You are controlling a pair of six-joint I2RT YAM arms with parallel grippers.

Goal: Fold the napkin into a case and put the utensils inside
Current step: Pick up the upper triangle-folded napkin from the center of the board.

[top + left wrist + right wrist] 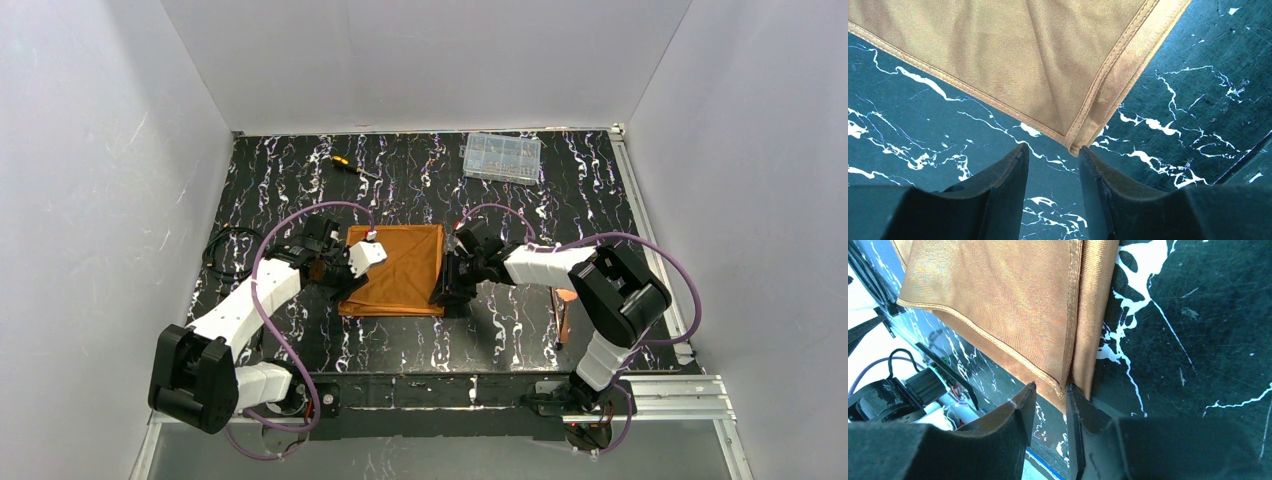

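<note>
Top external: napkin (395, 268) lies flat mid-frame, no case yet, utensils (565, 312) outside it to lower right; wrist cams: left gripper (1053, 150) & right gripper (1050, 387) both part-spread, one napkin corner right at each pair's tips, nothing pinched, so folding + loading remain.
</note>
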